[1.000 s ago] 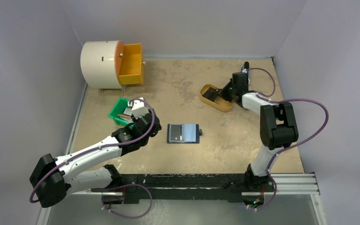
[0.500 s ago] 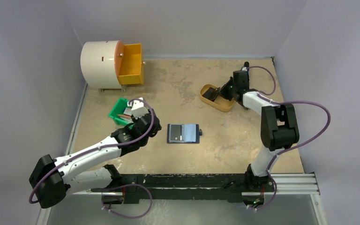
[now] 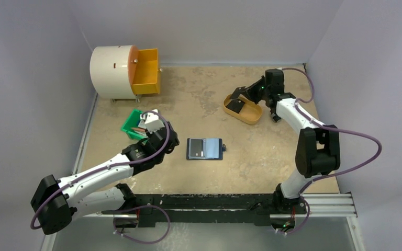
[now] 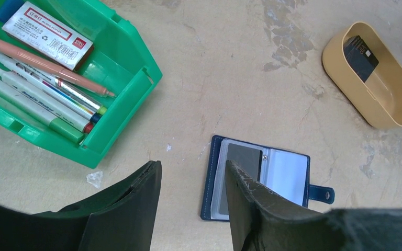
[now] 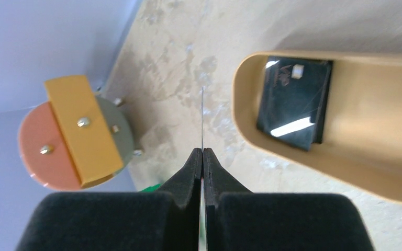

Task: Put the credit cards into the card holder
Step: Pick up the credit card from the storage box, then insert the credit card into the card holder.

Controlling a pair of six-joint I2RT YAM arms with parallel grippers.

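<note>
My right claw has just clamped a card and lifted off the yellow tray, well apart from the open card holder. My left claw hovers parted, just beside that holder.

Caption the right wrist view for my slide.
Right pincer shut on a credit card seen edge-on, near the mustard tray holding another dark card.

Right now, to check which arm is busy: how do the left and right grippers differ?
The left gripper has its fingers apart and empty, by the green bin. The right gripper has its fingers shut on a thin card, by the mustard tray. Both have black fingers.
</note>
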